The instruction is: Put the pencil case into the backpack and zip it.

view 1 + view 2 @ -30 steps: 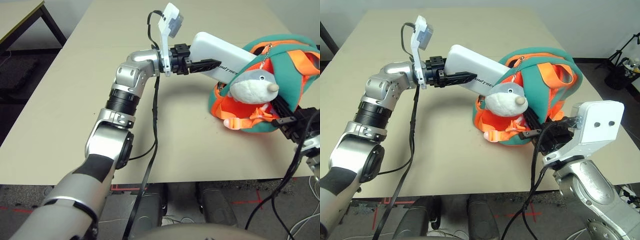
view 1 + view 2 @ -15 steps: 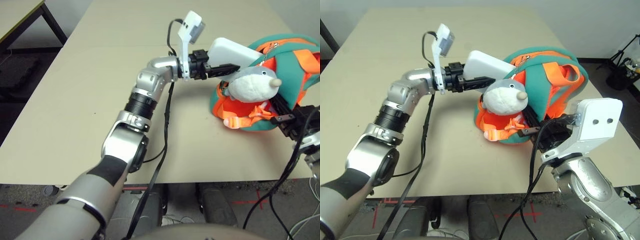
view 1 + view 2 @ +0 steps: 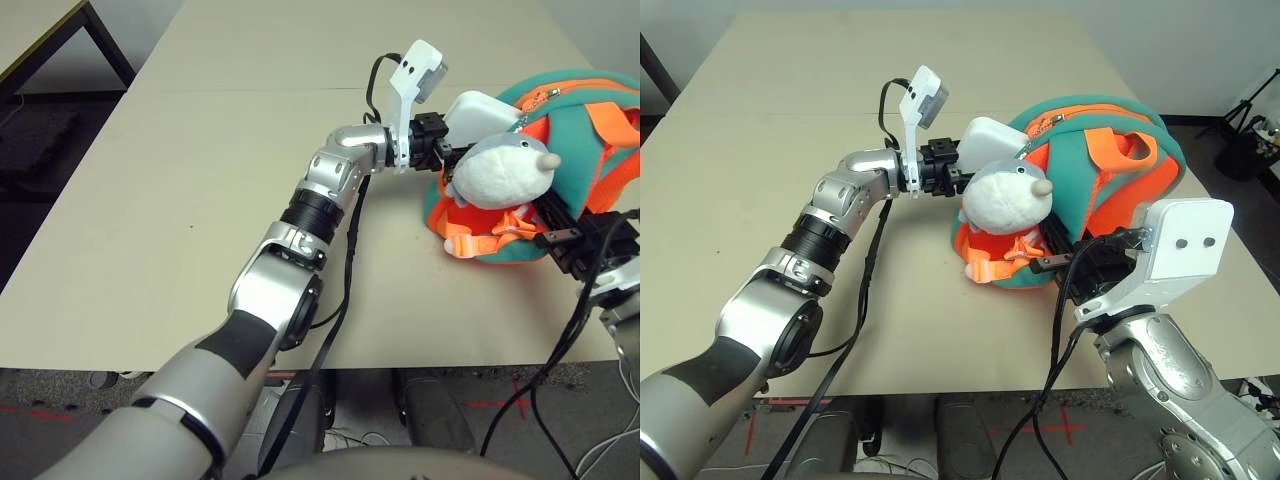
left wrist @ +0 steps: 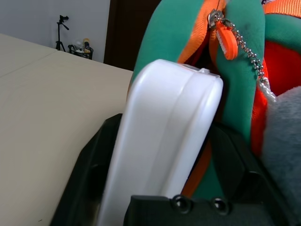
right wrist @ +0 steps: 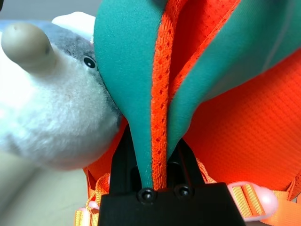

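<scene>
Pushed well into the backpack (image 3: pixel 1110 150) over the last second: only the rear end of the pencil case (image 3: pixel 987 139) shows outside the opening now, where most of its length, lettering included, stood clear before. Left pincer (image 3: pixel 447 153) clenched on that rear end, reaching from the desk (image 3: pixel 200 150) side. Right pincer (image 5: pixel 153 165) clamped on the teal and orange edge of the bag, apparently holding the mouth open. Insertion judged nearly done; release, pull back, then zipping to follow.

Plush charm (image 3: pixel 1005 190) sits right under the case at the opening, against the left pincer's path, and could get dragged or caught. Bead chain and orange zipper pull (image 4: pixel 225 35) hang just beside the case's far end; hard to tell whether touching. Black cables trail along the left arm toward the desk edge.
</scene>
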Controlling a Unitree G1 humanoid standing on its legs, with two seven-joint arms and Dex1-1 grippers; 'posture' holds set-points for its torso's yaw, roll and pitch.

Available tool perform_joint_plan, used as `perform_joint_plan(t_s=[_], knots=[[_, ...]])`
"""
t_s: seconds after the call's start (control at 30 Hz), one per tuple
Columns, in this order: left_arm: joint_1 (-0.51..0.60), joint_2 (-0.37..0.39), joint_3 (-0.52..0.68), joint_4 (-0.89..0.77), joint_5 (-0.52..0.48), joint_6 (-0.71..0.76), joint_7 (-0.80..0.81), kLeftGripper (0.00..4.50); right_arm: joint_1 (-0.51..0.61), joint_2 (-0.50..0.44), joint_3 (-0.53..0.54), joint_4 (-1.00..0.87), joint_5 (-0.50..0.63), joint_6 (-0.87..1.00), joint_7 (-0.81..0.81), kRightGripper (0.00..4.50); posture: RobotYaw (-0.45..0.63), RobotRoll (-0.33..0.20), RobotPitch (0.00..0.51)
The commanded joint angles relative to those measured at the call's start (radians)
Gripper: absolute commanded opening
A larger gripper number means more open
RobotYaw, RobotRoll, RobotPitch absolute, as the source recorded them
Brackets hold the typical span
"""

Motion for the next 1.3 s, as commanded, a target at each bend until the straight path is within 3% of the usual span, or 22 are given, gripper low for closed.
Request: perform_joint_plan(t_s=[0.03,0.43,0.57,0.7,0.93,1.13,1.3], knots=[[-0.047,0.008,0.005,-0.041,-0.027,0.051,-0.033,4.50,-0.004,0.005,0.028,-0.011,-0.010,0.010,0.013,0.21,-0.20,0.000,0.184],[-0.043,0.238,0.079,-0.327,-0.162,0.353,-0.060,4.50,-0.044,0.005,0.042,0.029,-0.026,0.013,0.057,0.21,-0.15,0.000,0.181],[-0.022,0.323,0.066,-0.389,-0.172,0.400,-0.078,3.63,-0.064,0.005,0.051,0.045,-0.034,0.015,0.071,0.21,-0.14,0.000,0.178],[-0.006,0.388,0.030,-0.388,-0.151,0.391,-0.129,2.30,-0.076,0.009,0.059,0.057,-0.044,0.015,0.084,0.21,-0.13,0.000,0.175],[-0.032,0.384,-0.035,-0.265,-0.094,0.270,-0.198,0.00,-0.088,0.018,0.064,0.068,-0.067,0.014,0.101,0.21,-0.14,0.000,0.167],[-0.114,0.335,-0.082,-0.027,-0.009,0.098,-0.254,0.00,-0.088,0.028,0.057,0.065,-0.082,0.015,0.102,0.21,-0.16,0.000,0.166],[-0.156,0.301,-0.085,0.063,0.025,0.029,-0.289,0.00,-0.071,0.044,0.055,0.047,-0.089,0.019,0.097,0.21,-0.18,0.000,0.171]])
